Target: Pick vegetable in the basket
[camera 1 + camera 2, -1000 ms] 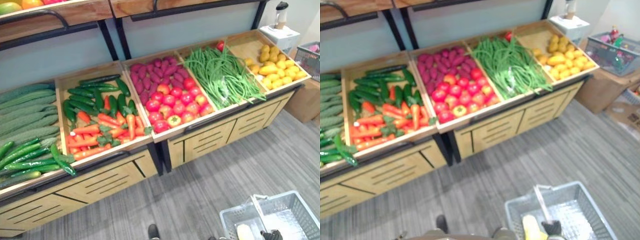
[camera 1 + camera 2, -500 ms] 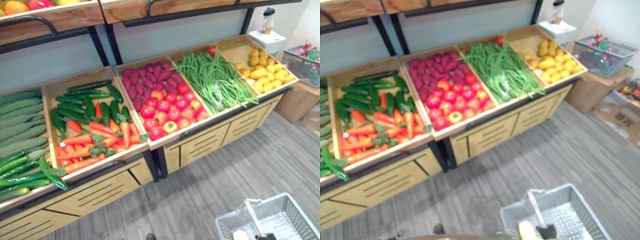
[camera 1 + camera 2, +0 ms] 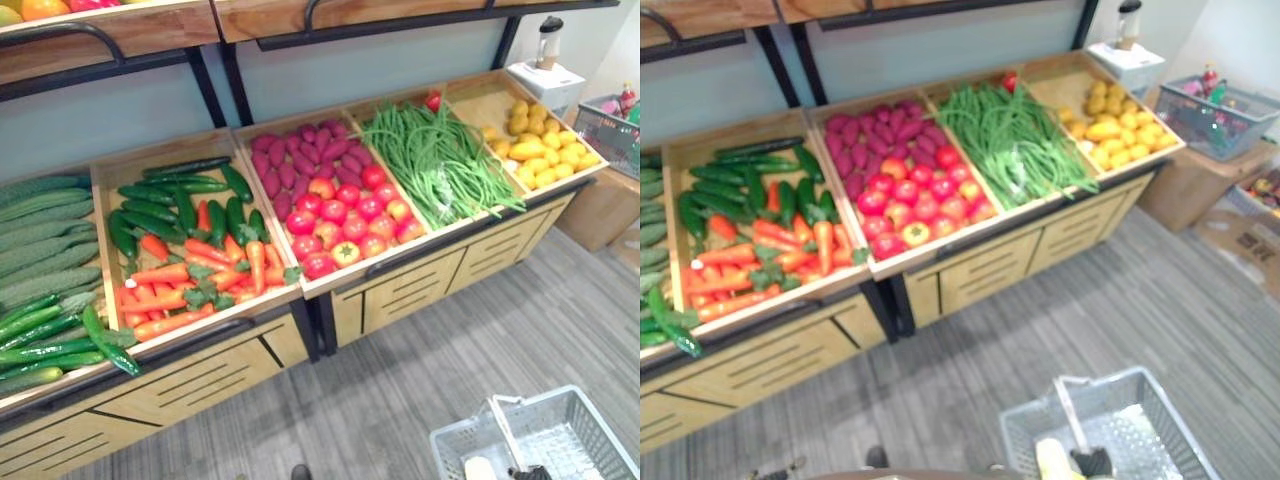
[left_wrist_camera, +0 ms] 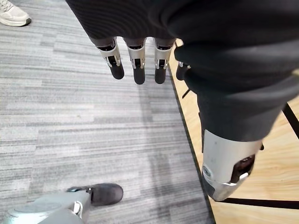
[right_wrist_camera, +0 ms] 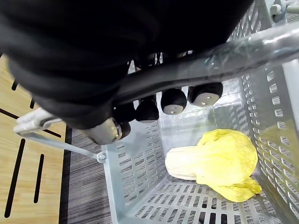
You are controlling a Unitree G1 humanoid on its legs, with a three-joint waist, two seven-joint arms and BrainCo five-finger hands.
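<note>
A pale yellow leafy cabbage (image 5: 215, 161) lay on the bottom of the grey perforated plastic basket (image 3: 575, 425), which sat at the lower right of the head view, well apart from the stand. The right hand (image 5: 154, 105) had its fingers curled round the basket's grey bar handle (image 5: 233, 53), carrying it with the mouth upward, ready to take more. The left hand (image 4: 135, 56) hung over the grey striped floor (image 4: 70, 116) with fingers straight and loose, holding nothing; it was probably kept free for the picking itself.

Across the upper half of the frame ran the wooden produce stand (image 3: 200, 375), its bins slanted toward the robot so the goods faced the reach. Orange carrots (image 3: 190, 280) lay below dark green cucumbers (image 3: 180, 195) at centre left. Red tomatoes (image 3: 345, 220) lay below purple sweet potatoes (image 3: 300, 160) in the middle. Long green beans (image 3: 440, 160) were to their right and yellow fruits (image 3: 540, 140) at the upper right. The basket sat back from the stand, so a step closer seemed needed before any reach.
</note>
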